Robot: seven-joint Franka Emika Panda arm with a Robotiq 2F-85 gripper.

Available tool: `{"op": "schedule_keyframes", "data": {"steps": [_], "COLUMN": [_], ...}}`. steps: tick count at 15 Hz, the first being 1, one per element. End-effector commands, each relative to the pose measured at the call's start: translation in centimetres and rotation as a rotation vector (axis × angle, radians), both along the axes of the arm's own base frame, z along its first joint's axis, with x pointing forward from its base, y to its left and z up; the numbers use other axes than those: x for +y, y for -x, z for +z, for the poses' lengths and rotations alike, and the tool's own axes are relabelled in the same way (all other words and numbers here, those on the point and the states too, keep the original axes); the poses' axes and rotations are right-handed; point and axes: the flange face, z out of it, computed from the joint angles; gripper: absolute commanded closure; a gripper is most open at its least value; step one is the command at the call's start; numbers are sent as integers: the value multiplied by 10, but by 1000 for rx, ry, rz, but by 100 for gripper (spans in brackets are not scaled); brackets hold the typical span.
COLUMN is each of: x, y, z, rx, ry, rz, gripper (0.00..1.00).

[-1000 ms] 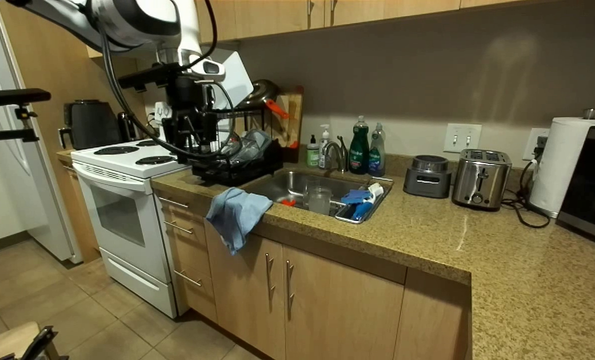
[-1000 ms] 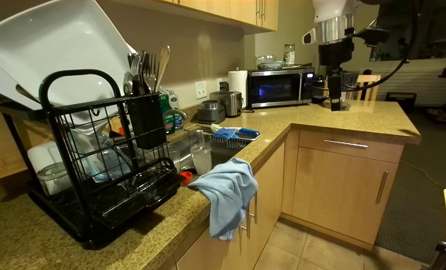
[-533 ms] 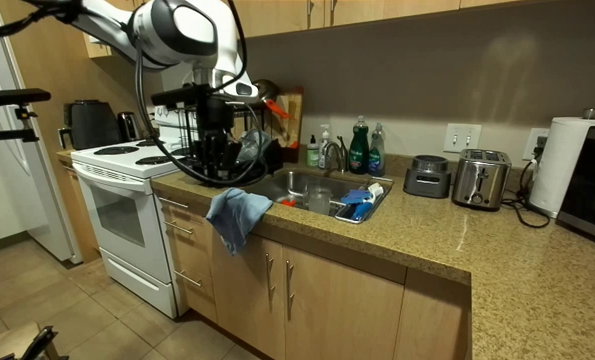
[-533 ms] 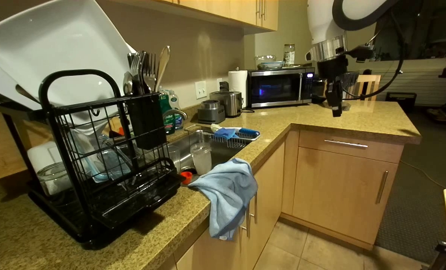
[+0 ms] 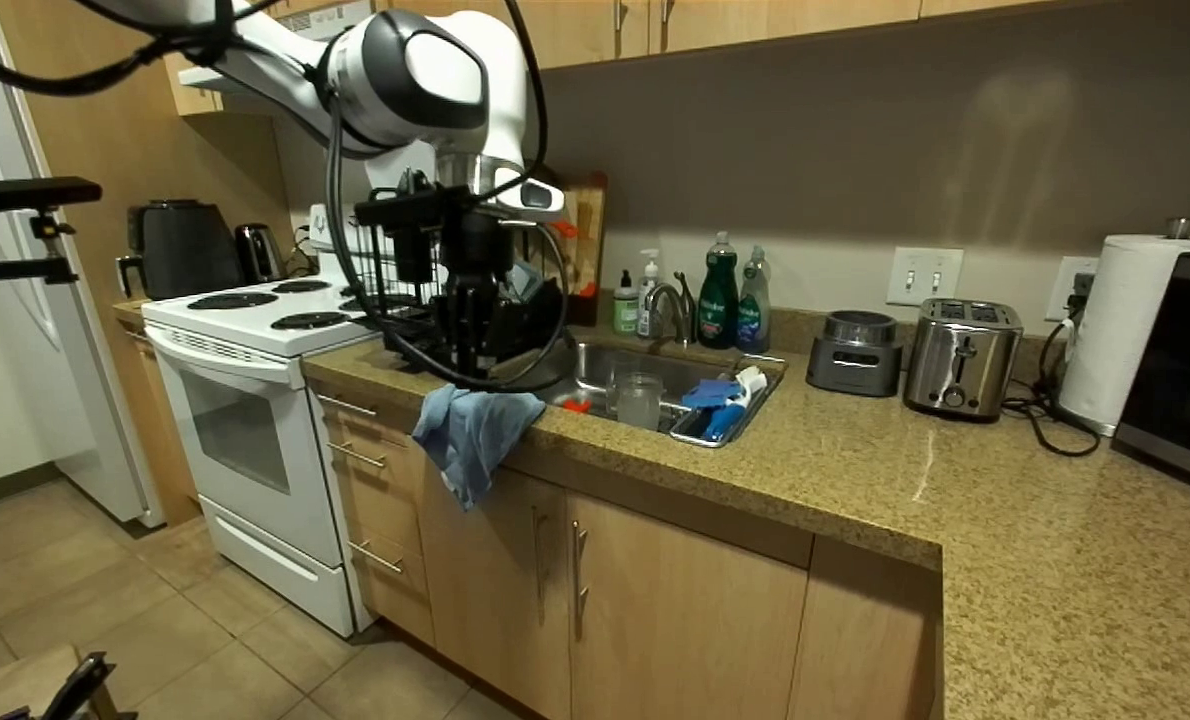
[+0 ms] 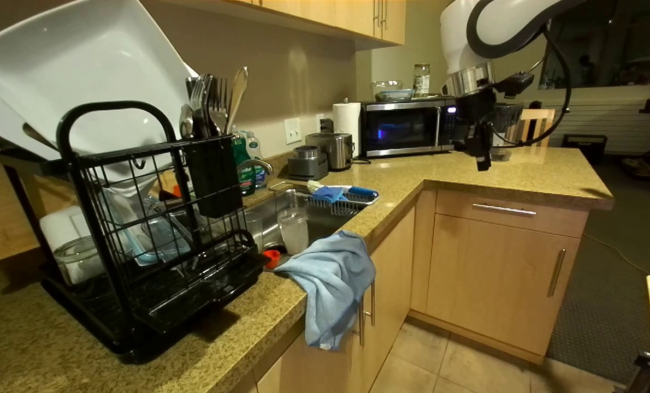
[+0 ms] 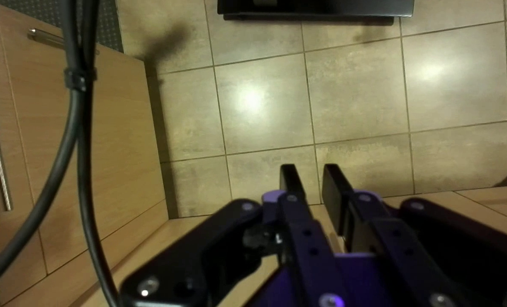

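Observation:
My gripper points down above the tile floor. In the wrist view a narrow gap shows between its black fingers, with nothing between them but floor and cabinet front behind. An exterior view shows the gripper in line with the top of a blue towel, which drapes over the counter edge by the sink. From a different angle the gripper appears well apart from that towel. A cloudy clear cup and a small red cup are at the sink.
A black dish rack holds plates, cutlery and glassware. A wire caddy with a blue brush sits at the sink. Wooden cabinet doors flank the floor in the wrist view. A black object stands at its top edge.
The arm has moved right and down in one exterior view, and a little left in the other. My gripper's fingers have drawn closer together. Towel, cups and rack have not moved.

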Motion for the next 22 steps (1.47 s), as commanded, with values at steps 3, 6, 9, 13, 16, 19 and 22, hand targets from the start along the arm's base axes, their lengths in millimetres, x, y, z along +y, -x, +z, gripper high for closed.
{"op": "schedule_keyframes", "data": {"steps": [3, 6, 9, 13, 16, 19, 22], "x": [32, 55, 80, 76, 73, 73, 73], "y": [4, 12, 24, 14, 12, 12, 12], "z": [42, 62, 81, 77, 74, 73, 73], "rx": [-111, -155, -178, -166, -159, -158, -158], "ry": [41, 34, -29, 5, 5, 5, 5], "rz": [90, 137, 209, 164, 157, 158, 158], "gripper": [34, 14, 0, 0, 0, 0, 0]}}
